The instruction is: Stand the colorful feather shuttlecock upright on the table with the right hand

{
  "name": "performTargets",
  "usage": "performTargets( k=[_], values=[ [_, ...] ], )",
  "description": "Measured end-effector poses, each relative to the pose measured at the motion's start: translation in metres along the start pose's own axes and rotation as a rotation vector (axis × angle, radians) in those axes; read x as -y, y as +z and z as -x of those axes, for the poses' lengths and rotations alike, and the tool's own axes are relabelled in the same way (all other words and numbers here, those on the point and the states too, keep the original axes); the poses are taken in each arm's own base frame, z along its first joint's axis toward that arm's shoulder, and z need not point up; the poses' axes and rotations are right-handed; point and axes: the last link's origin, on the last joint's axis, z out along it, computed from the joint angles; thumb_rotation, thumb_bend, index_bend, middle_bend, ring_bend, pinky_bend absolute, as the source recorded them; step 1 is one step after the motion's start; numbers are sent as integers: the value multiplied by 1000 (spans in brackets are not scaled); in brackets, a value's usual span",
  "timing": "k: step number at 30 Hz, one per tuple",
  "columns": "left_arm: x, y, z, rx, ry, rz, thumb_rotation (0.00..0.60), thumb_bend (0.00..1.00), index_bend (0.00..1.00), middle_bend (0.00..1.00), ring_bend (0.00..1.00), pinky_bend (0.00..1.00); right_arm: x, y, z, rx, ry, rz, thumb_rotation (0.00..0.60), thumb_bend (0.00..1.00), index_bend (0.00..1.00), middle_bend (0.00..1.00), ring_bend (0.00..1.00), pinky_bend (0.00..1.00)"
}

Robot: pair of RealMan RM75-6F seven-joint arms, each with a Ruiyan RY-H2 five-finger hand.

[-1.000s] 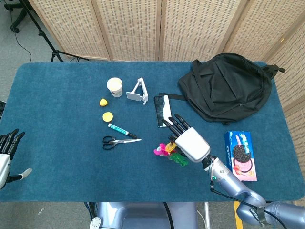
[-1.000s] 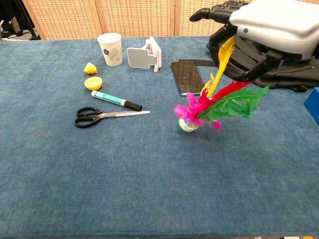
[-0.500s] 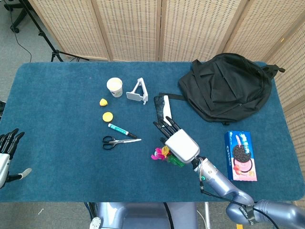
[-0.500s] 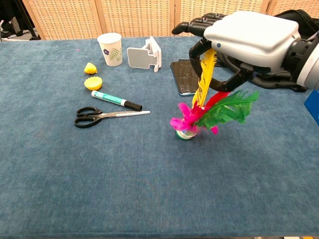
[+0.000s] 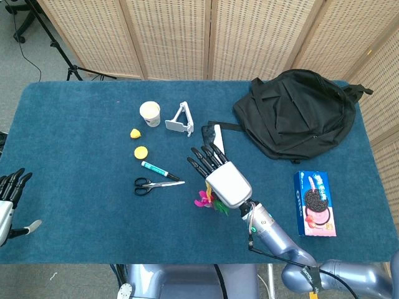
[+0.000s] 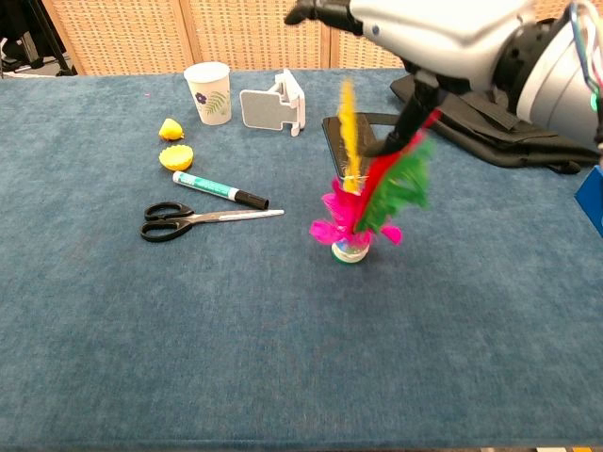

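Note:
The colorful feather shuttlecock (image 6: 363, 202) stands nearly upright on its round base (image 6: 351, 250) on the blue table (image 6: 188, 358), with yellow, red, green and pink feathers pointing up. My right hand (image 6: 424, 24) hovers over it at the top of the chest view, fingers stretched out and apart. Its dark thumb comes down beside the red and green feathers, seemingly touching them. From the head view the right hand (image 5: 223, 182) covers most of the shuttlecock (image 5: 204, 199); only pink, yellow and green parts show. My left hand (image 5: 7, 199) hovers at the table's left edge, fingers apart and holding nothing.
Scissors (image 5: 156, 184) and a marker (image 5: 159, 170) lie left of the shuttlecock. Farther back are yellow pieces (image 5: 141, 152), a paper cup (image 5: 150, 113), a white phone stand (image 5: 179, 119) and a dark phone (image 5: 211, 144). A black backpack (image 5: 293, 112) and a cookie box (image 5: 317, 202) sit at the right.
My right hand moved left and rose. The shuttlecock swung from leaning right to nearly upright, and the yellow feather now stands free below the hand.

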Motion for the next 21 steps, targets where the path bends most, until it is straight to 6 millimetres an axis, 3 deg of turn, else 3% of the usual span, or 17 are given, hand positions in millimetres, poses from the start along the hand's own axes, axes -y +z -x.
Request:
performTargets(
  k=[12,16,21],
  values=[
    [-1,-2,0,-1,3,6,600,0,0,0,0,0,-10,10,-56,-123,-6,45,600,55,0,0,0,0],
    [-1,-2,0,-6,4,4,600,0,0,0,0,0,-26,-4,-69,-134,-16,83,600,0,0,0,0,0],
    [-1,-4,-1,-14,4,8,600,0,0,0,0,0,-51,-32,-68,-133,-5,143,600,0,0,0,0,0]
  ],
)
